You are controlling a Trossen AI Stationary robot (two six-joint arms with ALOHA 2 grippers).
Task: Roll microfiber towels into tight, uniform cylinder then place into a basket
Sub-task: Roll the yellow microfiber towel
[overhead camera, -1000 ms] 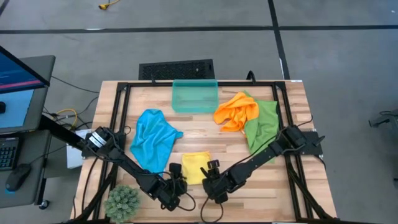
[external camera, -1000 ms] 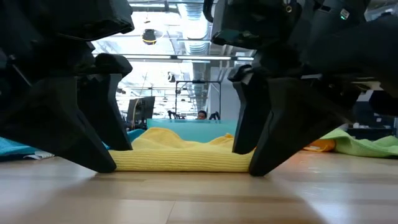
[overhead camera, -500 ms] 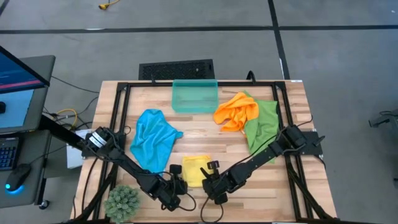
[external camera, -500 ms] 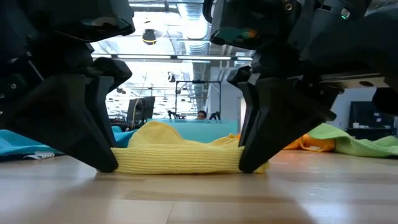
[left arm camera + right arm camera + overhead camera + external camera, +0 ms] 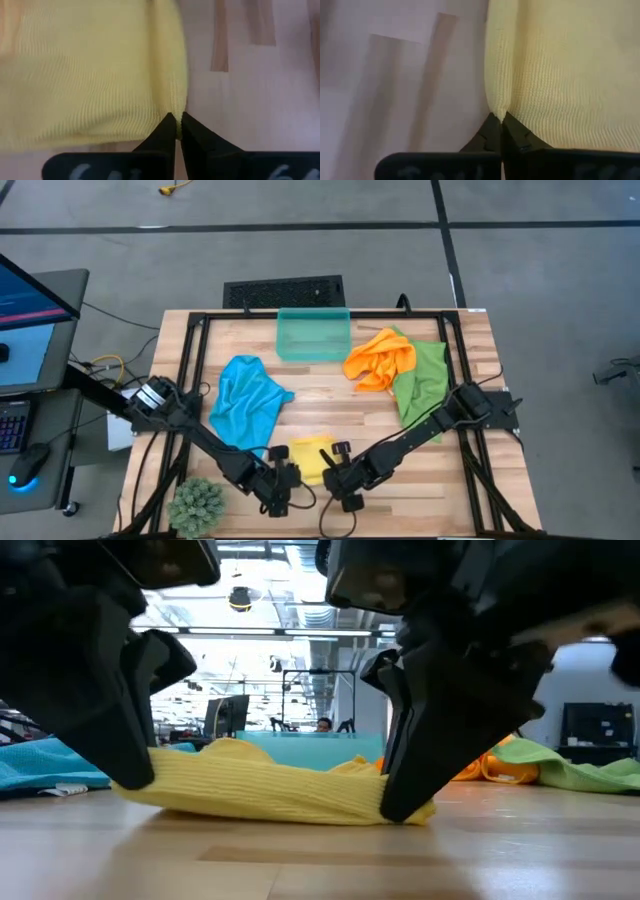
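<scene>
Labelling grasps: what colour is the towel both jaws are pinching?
Yellow: the soft ribbed microfiber towel, clearest in the low view.

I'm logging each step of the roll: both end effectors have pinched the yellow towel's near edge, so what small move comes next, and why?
Probably lift that edge slightly and fold it toward the translucent teal plastic basket. The left end effector and right end effector are shut on the near corners of the yellow microfiber towel, which lies unrolled on the table.

Two slim black jointed arms with loose black cables at their bases, the left carrying a white label near its shoulder, each end in a tool of two matte black wedge-shaped fingers (image 5: 167, 131) tapering to points.
</scene>
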